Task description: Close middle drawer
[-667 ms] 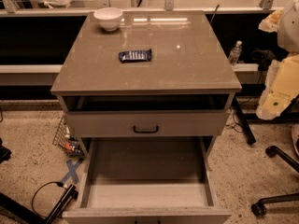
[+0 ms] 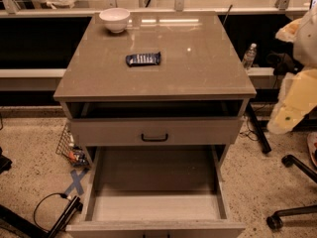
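Middle drawer (image 2: 156, 192): you see it pulled far out of the cabinet (image 2: 198, 78), under the slightly open top drawer (image 2: 154, 132).
Gripper (image 2: 292, 108): right of the cabinet, apart from it; it is spread wide open.
Cabinet top: white bowl (image 2: 115, 20) back-left, blue snack bar (image 2: 143, 59) near the middle.

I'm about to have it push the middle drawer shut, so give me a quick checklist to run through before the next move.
1. Middle drawer open, needing a push: ok.
2. Nothing inside it to jam: ok.
3. Gripper lined up with the drawer front: not ok, it sits beside the cabinet at the picture's right.
4. Drawer handle in view: cannot tell, cut by the bottom edge.
5. Bowl and packet on the cabinet top, out of the path: ok.
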`<state>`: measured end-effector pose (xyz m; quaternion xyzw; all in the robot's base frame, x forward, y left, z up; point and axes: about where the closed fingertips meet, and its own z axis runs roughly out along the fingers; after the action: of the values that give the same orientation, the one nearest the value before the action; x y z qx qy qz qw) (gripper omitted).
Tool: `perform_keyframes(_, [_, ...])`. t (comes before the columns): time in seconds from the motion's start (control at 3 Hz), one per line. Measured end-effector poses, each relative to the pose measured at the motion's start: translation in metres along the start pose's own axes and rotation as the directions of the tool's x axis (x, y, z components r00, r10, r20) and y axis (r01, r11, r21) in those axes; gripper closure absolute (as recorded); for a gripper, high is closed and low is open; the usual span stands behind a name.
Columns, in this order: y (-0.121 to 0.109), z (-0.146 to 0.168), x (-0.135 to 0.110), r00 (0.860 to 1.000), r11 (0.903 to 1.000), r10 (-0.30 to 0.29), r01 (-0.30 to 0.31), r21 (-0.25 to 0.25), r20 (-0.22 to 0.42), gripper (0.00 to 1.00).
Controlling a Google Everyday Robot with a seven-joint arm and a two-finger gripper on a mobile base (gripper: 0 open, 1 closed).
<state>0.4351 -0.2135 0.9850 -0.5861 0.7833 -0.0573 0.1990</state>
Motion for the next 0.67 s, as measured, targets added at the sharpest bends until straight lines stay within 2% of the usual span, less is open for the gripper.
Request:
perform_keyframes(0.33, [0.026,0.027,0.022,0.995,0.9966,0.082,-0.082,0.003,0.052,0.0])
perform_keyframes(0.67, [0.065,0.067,0.054,0.978,0.9866,0.162,-0.163,-0.007,0.132,0.0])
